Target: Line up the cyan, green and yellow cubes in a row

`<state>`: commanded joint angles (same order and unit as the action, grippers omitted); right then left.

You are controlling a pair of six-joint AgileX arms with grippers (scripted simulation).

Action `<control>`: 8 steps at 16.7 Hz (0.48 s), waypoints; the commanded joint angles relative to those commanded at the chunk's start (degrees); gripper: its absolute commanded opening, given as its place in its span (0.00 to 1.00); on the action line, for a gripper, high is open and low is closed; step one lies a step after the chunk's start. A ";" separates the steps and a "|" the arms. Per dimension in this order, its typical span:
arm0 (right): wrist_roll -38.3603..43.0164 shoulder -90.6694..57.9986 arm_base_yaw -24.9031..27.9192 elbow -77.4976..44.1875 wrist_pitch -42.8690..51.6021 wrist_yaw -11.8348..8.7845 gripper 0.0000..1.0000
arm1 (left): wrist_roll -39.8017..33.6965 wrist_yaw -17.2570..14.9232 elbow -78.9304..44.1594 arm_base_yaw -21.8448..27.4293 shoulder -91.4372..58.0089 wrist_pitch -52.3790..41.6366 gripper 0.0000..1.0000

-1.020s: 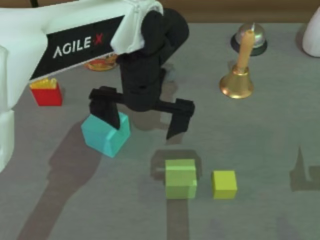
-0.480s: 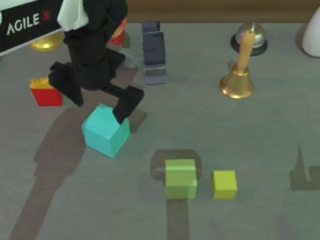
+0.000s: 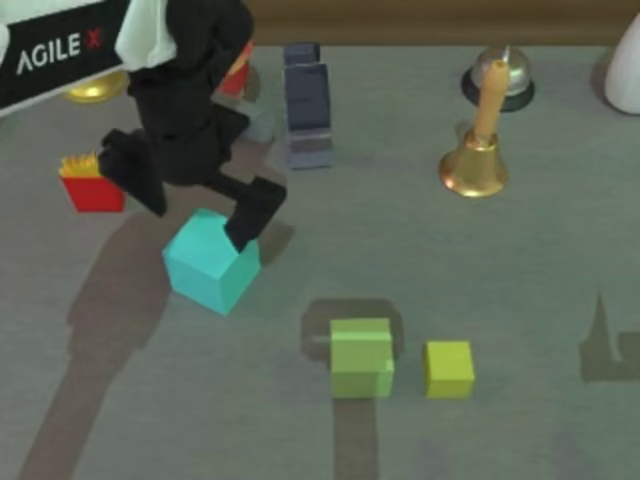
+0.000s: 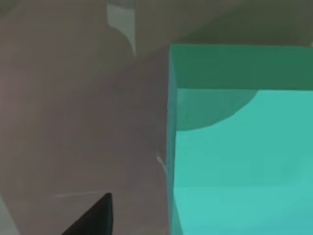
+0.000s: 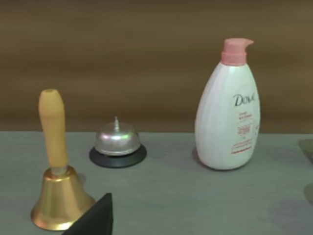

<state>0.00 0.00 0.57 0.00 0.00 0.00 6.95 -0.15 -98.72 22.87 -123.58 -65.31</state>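
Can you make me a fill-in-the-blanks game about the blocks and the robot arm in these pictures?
1. The left arm's tool is open right over the ____ cube.
2. The green cube sits on the table beside the ____ cube.
3. The red box by the left tool holds yellow ____.
4. The handbell with the wooden handle is ____ in colour.

Missing words: cyan; yellow; fries; gold

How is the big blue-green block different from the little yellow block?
The cyan cube is the biggest block and turquoise; the yellow cube is the smallest and dull lime-yellow. The cyan cube sits turned at an angle on the table's left, alone under the open left gripper; the yellow cube sits square to the table edge, close beside the green cube. Both are plain matte cubes resting on the table.
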 joint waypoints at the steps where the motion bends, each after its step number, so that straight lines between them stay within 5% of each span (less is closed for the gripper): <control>1: 0.00 0.00 0.00 0.00 0.00 0.00 1.00 | 0.02 -0.01 1.21 -0.04 -0.63 1.89 1.00; 8: 0.00 0.00 0.00 0.00 0.00 0.00 1.00 | 0.29 -0.05 9.54 -0.22 -5.37 15.10 1.00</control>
<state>0.00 0.00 0.57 0.00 0.00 0.00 7.24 -0.20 -89.18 22.65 -128.95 -50.21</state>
